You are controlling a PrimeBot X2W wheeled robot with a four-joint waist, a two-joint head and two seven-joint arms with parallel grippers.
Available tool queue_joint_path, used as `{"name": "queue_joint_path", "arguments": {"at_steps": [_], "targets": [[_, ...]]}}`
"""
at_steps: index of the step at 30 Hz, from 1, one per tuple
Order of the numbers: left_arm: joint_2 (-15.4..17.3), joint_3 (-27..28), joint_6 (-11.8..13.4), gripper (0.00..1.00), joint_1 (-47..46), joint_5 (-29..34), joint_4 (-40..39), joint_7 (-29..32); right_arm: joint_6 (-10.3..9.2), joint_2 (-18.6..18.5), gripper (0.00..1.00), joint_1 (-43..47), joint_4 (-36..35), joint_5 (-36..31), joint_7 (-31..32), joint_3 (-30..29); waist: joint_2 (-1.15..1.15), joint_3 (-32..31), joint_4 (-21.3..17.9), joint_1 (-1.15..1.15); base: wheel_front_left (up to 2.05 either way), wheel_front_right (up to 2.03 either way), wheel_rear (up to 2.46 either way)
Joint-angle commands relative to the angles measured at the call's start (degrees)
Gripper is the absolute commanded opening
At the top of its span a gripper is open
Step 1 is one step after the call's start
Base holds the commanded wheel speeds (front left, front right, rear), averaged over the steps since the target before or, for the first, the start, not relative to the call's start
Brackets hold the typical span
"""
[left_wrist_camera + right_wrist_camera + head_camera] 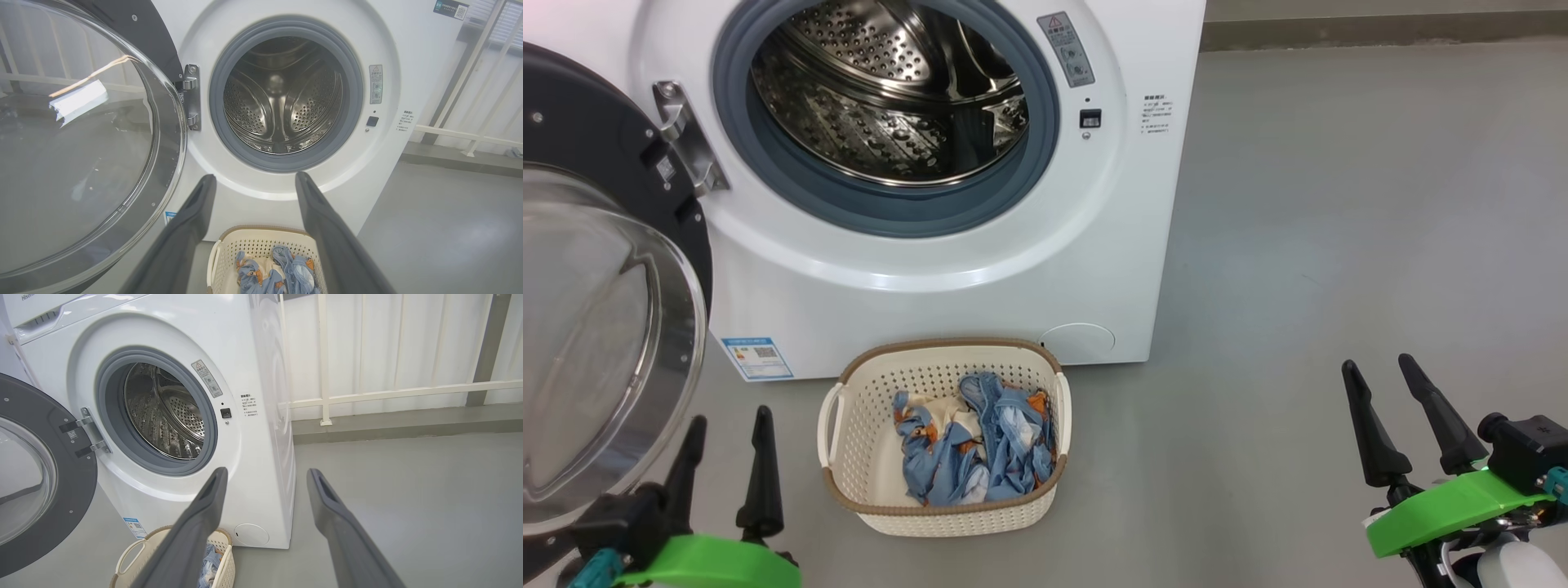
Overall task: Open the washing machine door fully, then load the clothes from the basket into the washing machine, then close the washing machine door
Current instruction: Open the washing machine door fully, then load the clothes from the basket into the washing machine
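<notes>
Clothes (976, 445) are all sitting in the basket (866, 441), which is on the floor right in front of the washer (931, 278), just below its opening and close to the front panel. So loading hasn't started as far as I can see: the drum (890, 106) looks bare, just shiny steel, nothing draped over the seal.

Door (596, 122) part looks done though. It's swung way out to the left of the washer on its hinge, glass bowl facing the robot, opening unblocked. I'd call that fully open, or close enough.

Left gripper (729, 416) hangs in front of the washer, just beside the basket on the door side, jaws spread wide with nothing in them. Right gripper (1378, 363) is well off to the right of the washer over the floor, also spread wide and holding nothing.

So roughly a third in by my reckoning: what's left is grabbing the clothes, getting them into the drum, then swinging the door shut.
</notes>
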Motion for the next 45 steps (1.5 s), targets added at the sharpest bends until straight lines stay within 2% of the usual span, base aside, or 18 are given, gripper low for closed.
{"name": "queue_joint_path", "arguments": {"at_steps": [1, 8, 45], "targets": [[0.61, 2.87, -0.65, 1.0, -0.44, 0.65, -1.64, -0.75, 0.48, -0.91, 1.0, -0.65, -1.44, -0.23, -0.68, 1.34, 0.0, -0.12, -0.01, 0.0, 0.0, 0.0, 0.0], [0.02, 4.03, -2.41, 1.0, 0.0, 1.71, -0.5, -0.76, 0.48, -0.68, 1.0, -0.5, -1.39, -0.67, -0.68, 1.15, 0.0, -0.42, 0.18, 0.0, 0.0, 0.0, 0.0], [-2.2, 5.59, -5.19, 1.0, -0.92, 5.9, 2.23, -0.76, 0.48, -0.27, 1.0, -0.14, -1.18, -0.37, -0.68, 1.18, 0.0, -0.15, 0.4, 0.0, 0.0, 0.0, 0.0]]}}
